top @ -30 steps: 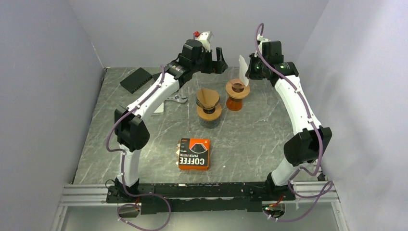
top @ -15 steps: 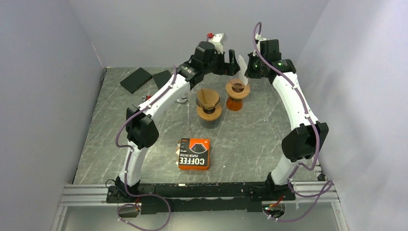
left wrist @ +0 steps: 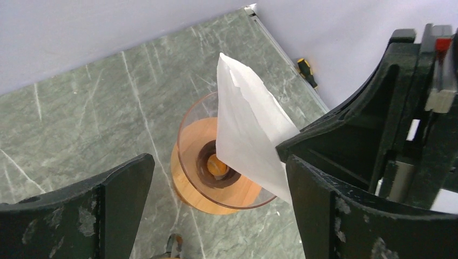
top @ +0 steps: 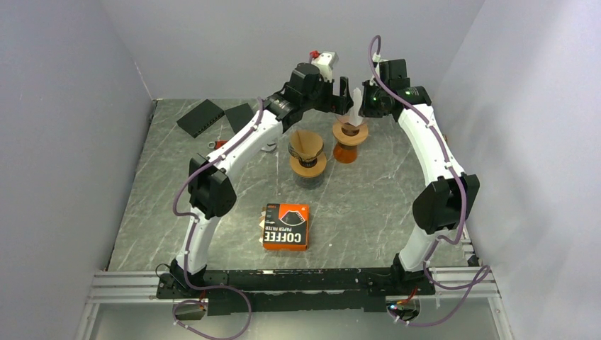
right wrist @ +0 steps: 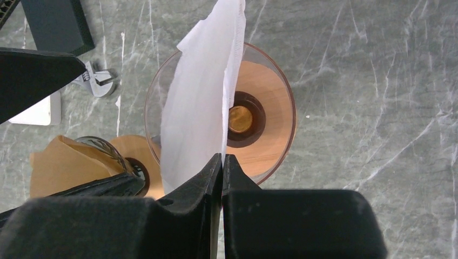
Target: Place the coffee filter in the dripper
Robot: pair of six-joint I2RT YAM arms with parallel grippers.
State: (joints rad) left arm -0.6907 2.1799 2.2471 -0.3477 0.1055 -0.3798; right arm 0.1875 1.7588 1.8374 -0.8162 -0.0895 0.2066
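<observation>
White paper filter (right wrist: 197, 108), upright, over clear glass dripper (right wrist: 270, 137)

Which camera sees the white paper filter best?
The left wrist view: the white filter shows its broad side, large, above the glass dripper. The right wrist view sees the filter from above, its far end cropped. The top view shows only a small white sliver.

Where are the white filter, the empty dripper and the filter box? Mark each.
white filter (right wrist: 200, 97), right wrist view, mid sheet
empty dripper (right wrist: 270, 108), right wrist view, cone wall
filter box (top: 285, 227), top external view, printed lid
</observation>
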